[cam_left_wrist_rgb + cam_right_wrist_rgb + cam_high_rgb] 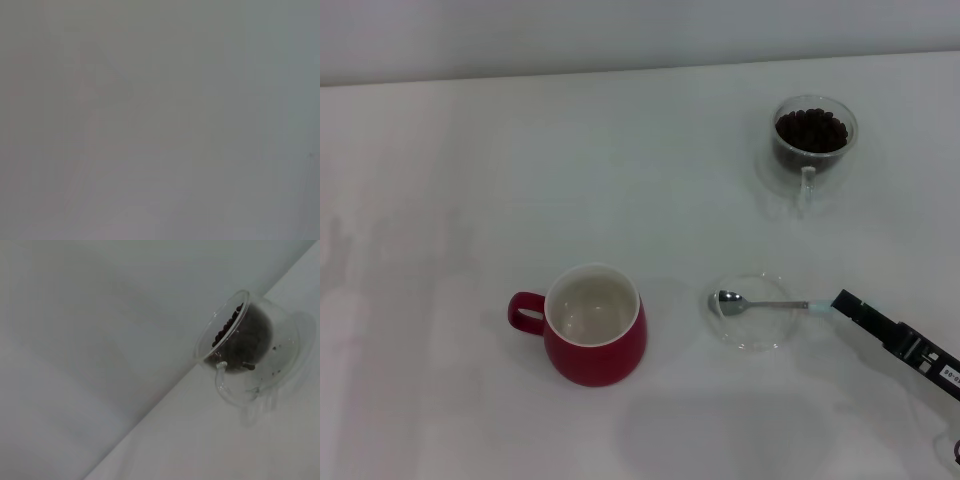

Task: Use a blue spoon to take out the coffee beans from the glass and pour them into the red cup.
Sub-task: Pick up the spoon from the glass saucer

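The small teaspoon with a shiny metal bowl and pale light-blue handle, the blue spoon [765, 303], lies across a flat clear round glass dish [752, 335] on the white counter [470, 180]. Its long axis runs almost level across the head view: the bowl points toward the robot's left, the handle toward its right. The black tip of the right gripper [842, 301] meets the handle's outer end, with the arm trailing off toward the lower right corner. Whether the fingers are pinching the handle or merely touching it cannot be told. This arm is plainly the nearer one.

Beyond the spoon, farther back and a little to the right, stands the clear double-walled glass [814, 135] with the dark coffee beans [811, 130] filling it; the right wrist view shows it too. To the spoon's left, well apart, sits the bulbous dark-red ceramic mug, the red cup [595, 325], its cream inside empty.

The left gripper is nowhere visible; its wrist view shows only a blank grey surface.
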### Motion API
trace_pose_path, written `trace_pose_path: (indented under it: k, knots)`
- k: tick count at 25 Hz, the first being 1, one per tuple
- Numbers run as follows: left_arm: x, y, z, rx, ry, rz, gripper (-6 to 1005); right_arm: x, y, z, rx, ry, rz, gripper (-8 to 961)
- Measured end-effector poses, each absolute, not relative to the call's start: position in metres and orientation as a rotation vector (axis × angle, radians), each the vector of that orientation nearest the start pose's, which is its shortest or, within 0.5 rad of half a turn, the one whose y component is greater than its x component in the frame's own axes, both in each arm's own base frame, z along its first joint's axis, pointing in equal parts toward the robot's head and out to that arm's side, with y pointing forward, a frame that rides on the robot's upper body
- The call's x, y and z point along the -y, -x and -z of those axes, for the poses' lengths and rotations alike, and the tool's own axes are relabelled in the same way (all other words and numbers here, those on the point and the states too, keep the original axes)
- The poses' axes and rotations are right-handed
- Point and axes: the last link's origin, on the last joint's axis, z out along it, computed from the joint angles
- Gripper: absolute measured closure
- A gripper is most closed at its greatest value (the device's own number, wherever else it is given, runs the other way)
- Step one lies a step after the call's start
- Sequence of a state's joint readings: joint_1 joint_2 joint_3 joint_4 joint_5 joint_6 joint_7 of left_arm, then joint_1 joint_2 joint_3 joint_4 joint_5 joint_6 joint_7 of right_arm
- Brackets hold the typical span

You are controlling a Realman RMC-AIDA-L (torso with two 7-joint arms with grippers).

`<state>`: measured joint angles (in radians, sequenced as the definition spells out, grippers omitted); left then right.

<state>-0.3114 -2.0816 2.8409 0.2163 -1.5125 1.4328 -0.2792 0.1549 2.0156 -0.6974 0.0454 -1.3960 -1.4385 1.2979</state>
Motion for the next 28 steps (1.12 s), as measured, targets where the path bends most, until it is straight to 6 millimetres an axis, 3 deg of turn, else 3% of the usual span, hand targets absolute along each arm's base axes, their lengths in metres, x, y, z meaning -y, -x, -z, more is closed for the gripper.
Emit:
trace_pose_path:
  k: [4, 9, 15, 28]
  knots:
    - [-0.272, 0.345, 0.005, 0.682, 1.351, 0.921, 212, -0.178, -0.382, 0.04, -1.621, 1.707, -1.141, 570]
    - [-0.272, 0.344, 0.005, 0.682, 1.352, 0.921, 212, -0.178, -0.382, 0.039, -1.619, 1.706, -1.143, 747]
    - [-0.272, 0.344, 0.005, 0.683, 1.352, 0.922, 212, -0.179, -0.38, 0.038, -1.609, 1.716, -1.153, 798]
    - [-0.272, 0.344, 0.005, 0.682, 1.351, 0.923, 210, -0.181, -0.377, 0.024, -1.58, 1.733, -1.224, 800]
